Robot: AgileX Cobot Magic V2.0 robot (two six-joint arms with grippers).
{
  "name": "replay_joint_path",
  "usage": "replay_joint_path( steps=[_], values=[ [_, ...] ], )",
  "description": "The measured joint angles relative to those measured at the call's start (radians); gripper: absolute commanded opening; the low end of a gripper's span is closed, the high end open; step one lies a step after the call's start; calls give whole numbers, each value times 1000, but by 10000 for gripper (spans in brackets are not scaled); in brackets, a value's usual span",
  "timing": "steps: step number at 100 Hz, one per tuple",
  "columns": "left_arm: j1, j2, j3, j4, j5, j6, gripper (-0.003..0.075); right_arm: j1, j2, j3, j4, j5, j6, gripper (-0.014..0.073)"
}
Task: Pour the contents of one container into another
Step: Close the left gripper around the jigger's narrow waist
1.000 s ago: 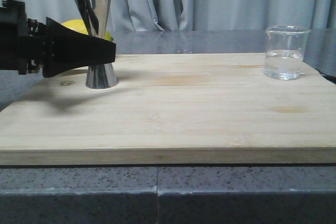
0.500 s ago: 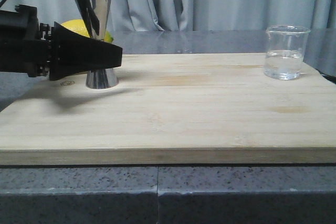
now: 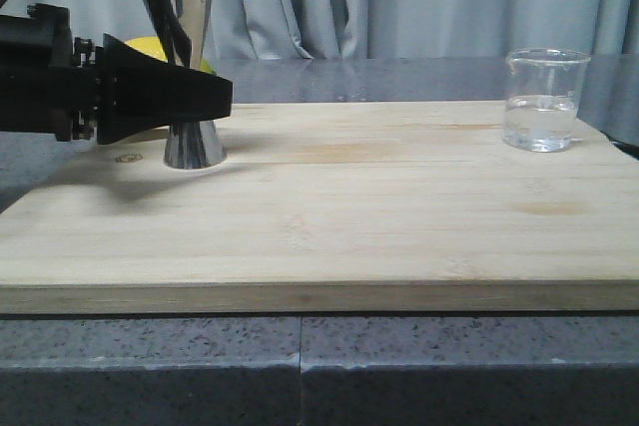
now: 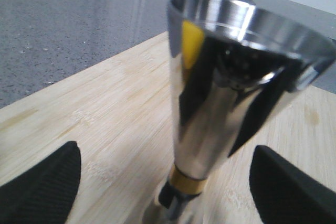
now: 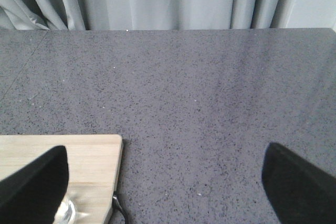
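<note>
Two vessels stand well apart on the wooden board (image 3: 329, 216): the glass beaker (image 3: 544, 99), holding clear liquid, upright near the board's far right corner, and the steel jigger (image 3: 182, 67), upright near the far left. The left gripper (image 4: 163, 182) straddles the jigger at its gold-tinted waist, its fingers (image 4: 42, 182) spread wide on either side and not touching the metal in the wrist view; this placement suggests a grasp at the narrowest, most secure part, probably to steady or reposition the receiving vessel before pouring. The right gripper (image 5: 163, 182), also spread open and empty, hangs above the grey countertop (image 5: 210, 103) beside the board's edge, near the beaker. A yellow fruit (image 3: 150, 49) lies behind the jigger, partly hidden.
</note>
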Motion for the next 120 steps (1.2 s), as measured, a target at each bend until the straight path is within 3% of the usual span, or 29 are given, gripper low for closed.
replay_joint_path(
  steps=[25,66,120],
  values=[
    [0,0,0,-2,0,0,360,0,0,0,-1,-17,0,655],
    [0,0,0,-2,0,0,282,0,0,0,-1,-22,0,655],
    [0,0,-2,-8,-6,0,122,0,0,0,-1,-23,0,655]
  ],
)
